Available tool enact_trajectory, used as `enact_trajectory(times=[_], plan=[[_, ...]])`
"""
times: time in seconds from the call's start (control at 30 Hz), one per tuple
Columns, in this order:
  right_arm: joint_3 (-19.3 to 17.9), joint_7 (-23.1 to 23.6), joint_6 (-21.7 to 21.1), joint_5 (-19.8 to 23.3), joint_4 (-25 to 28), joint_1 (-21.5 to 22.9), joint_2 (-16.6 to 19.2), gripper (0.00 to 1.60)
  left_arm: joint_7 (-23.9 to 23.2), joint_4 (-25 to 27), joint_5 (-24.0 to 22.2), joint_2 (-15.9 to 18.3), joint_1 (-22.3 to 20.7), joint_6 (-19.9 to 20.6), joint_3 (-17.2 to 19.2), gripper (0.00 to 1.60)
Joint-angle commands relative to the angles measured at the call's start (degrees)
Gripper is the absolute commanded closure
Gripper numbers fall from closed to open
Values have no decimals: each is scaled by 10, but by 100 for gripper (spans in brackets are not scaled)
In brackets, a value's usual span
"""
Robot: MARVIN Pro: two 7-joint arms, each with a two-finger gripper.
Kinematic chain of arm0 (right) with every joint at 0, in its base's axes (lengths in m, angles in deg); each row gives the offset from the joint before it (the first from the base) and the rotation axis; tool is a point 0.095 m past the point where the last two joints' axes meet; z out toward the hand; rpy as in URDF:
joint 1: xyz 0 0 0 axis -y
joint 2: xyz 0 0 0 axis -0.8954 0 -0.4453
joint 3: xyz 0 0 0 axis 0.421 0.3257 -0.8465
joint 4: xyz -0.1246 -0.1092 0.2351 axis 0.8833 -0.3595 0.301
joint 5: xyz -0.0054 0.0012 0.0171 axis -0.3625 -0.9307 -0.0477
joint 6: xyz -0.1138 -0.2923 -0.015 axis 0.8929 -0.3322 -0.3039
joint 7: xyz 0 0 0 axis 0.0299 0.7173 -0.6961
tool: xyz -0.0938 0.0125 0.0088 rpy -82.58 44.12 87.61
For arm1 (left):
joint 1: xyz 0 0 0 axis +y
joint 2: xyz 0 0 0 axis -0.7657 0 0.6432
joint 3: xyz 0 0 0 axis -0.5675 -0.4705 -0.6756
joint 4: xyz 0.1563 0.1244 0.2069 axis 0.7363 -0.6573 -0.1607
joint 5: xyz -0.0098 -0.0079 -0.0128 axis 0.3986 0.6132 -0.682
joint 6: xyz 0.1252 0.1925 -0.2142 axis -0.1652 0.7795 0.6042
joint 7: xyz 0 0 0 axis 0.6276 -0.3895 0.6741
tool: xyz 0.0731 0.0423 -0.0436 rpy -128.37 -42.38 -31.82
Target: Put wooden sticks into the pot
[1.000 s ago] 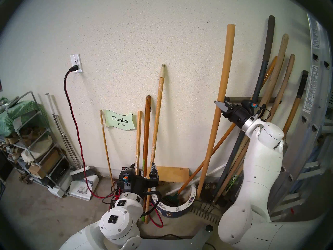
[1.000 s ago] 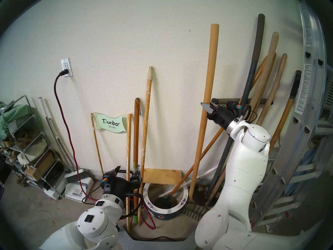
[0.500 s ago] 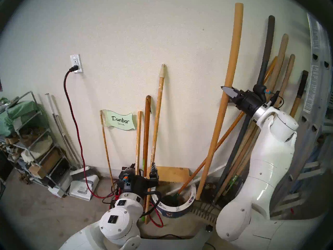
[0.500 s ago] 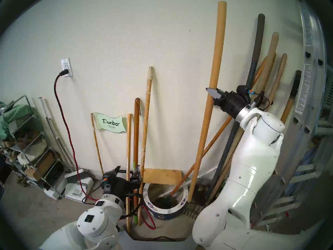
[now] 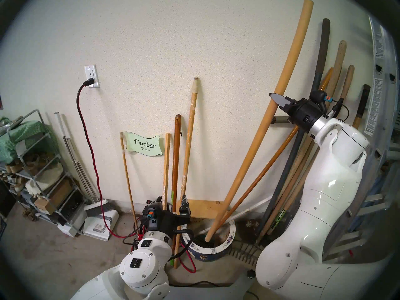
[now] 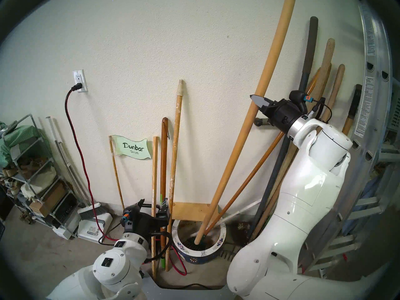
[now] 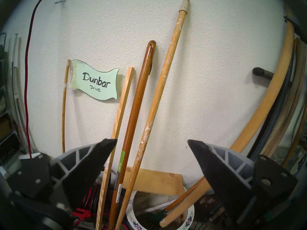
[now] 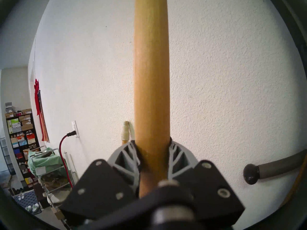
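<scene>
My right gripper (image 5: 275,99) is shut on the plain pale dowel (image 5: 256,141), high at the right, and the grip fills the right wrist view (image 8: 152,141). The dowel leans down to the left. Its lower end sits in the mouth of the blue pot with the white flowered rim (image 5: 218,248); I cannot tell whether it touches anything there. My left gripper (image 5: 171,199) is open, low beside the pot's left side. In the left wrist view the dark red-brown stick (image 7: 137,100) and the paint-flecked stick (image 7: 159,91) stand between its fingers, leaning on the wall.
A rake with an orange handle (image 5: 259,176) stands slanted in the pot. A thin square slat (image 7: 123,100) and a Dunbar sign (image 5: 144,144) lean at the left. Tool handles (image 5: 337,81) and a ladder (image 5: 381,98) crowd the right. A red cable (image 5: 88,141) and a shelf rack (image 5: 32,163) are on the left.
My right gripper rose and moved right with the pale dowel. The dowel's foot left the floor right of the pot and swung left into the pot's mouth. The left arm stayed still.
</scene>
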Motion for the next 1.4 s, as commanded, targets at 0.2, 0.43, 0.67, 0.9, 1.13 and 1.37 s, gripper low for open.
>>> enact_trajectory(times=[0.2,0.43,0.67,0.9,1.13,1.37], plan=[[30,-1,32,-10,-49,-17,4,160,2,0,1,0,-2,1,-1,0],[10,-11,68,-14,-102,-16,5,160,3,0,0,1,-3,1,-1,0],[11,-21,106,-35,-135,-25,21,160,4,0,0,2,-3,0,-2,0],[28,-26,150,-55,-197,-28,31,160,4,0,-1,3,-4,0,-3,0],[35,-46,194,-69,-268,0,35,160,5,0,-1,3,-4,0,-3,0],[44,-68,219,-85,-358,45,45,160,5,0,-2,4,-5,-1,-4,0]])
